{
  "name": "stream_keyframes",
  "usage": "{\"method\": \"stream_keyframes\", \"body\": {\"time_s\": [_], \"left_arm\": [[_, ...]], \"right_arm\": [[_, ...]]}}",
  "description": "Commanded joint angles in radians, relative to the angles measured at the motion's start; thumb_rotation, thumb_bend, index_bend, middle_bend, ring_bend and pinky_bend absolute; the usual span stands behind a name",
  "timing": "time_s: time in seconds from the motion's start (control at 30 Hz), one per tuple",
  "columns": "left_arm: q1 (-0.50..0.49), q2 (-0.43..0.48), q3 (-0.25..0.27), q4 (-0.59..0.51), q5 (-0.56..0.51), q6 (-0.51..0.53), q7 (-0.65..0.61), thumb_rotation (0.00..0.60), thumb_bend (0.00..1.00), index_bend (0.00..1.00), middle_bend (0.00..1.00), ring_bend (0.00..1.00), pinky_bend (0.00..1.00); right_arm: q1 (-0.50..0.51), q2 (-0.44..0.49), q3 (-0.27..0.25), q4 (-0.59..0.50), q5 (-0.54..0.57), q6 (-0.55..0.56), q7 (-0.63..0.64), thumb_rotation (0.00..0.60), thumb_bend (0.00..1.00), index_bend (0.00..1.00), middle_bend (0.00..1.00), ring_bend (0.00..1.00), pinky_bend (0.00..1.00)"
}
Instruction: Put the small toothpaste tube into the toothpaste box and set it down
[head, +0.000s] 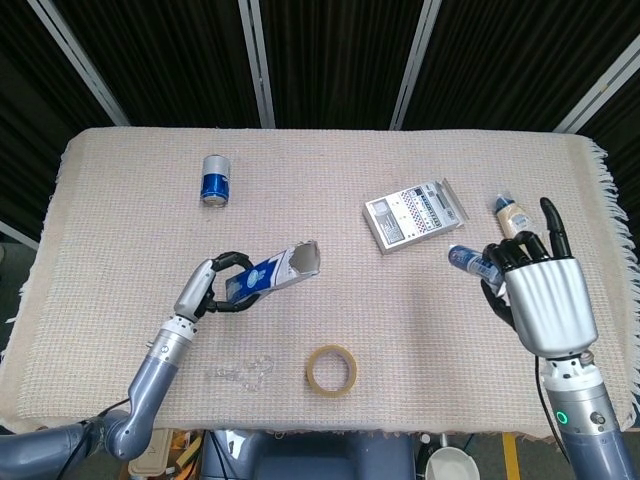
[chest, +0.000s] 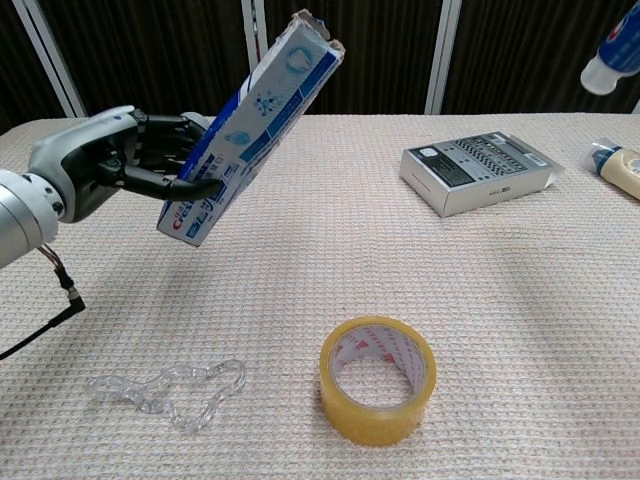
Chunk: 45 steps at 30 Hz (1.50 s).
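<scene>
Left hand (chest: 120, 170) is gripping the toothpaste box (chest: 250, 125), open end tilted up, left of the tape roll (chest: 378, 378); right hand (head: 540, 300) fingers are wrapping the toothpaste tube (head: 470, 261), lifted right of the roll; next, aligning tube with opening.

The toothpaste box (chest: 247, 130) is a long, narrow carton printed in blue and white with red lettering near its lower end. It is held clear of the table, over the front-left part, tilted steeply with its lower end toward the left edge. Its upper end is open, with ragged flaps, and points up and toward the table's middle. The left hand (chest: 150, 165) grips its lower half.

The small toothpaste tube (head: 474, 262) is blue and white with a white cap. It is held in the air near the right edge, cap end pointing toward the table's middle. The right hand (head: 540, 300) holds its rear part, which the fingers hide.
</scene>
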Motion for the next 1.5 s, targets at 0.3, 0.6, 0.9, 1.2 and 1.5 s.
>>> {"method": "stream_keyframes", "body": {"time_s": [0.3,0.6,0.9,1.2,1.5], "left_arm": [[-0.016,-0.094,-0.017,0.119,0.021,-0.023,-0.048,0.6,0.33,0.48,0.44,0.23,0.2],[-0.05,-0.169,-0.037,0.159,0.023,-0.038,-0.018,0.6,0.33,0.48,0.44,0.23,0.2],[-0.08,-0.233,-0.046,0.19,0.042,-0.03,0.031,0.6,0.33,0.48,0.44,0.23,0.2],[-0.096,-0.269,-0.056,0.217,0.054,-0.025,0.043,0.6,0.33,0.48,0.44,0.23,0.2],[-0.1,-0.28,-0.057,0.228,0.055,-0.031,0.051,0.6,0.33,0.48,0.44,0.24,0.2]], "right_arm": [[-0.007,0.095,0.027,-0.023,-0.102,-0.005,0.071,0.6,0.39,0.9,0.66,0.39,0.0],[0.005,0.103,0.018,-0.023,-0.215,-0.046,0.088,0.6,0.39,0.9,0.66,0.39,0.0],[0.047,0.049,0.026,-0.023,-0.259,-0.091,0.091,0.6,0.41,0.9,0.66,0.39,0.0],[0.039,0.011,-0.026,-0.023,-0.311,-0.131,0.132,0.6,0.42,0.9,0.66,0.39,0.0],[0.018,0.028,-0.046,-0.023,-0.377,-0.129,0.177,0.6,0.42,0.9,0.66,0.39,0.0]]}}
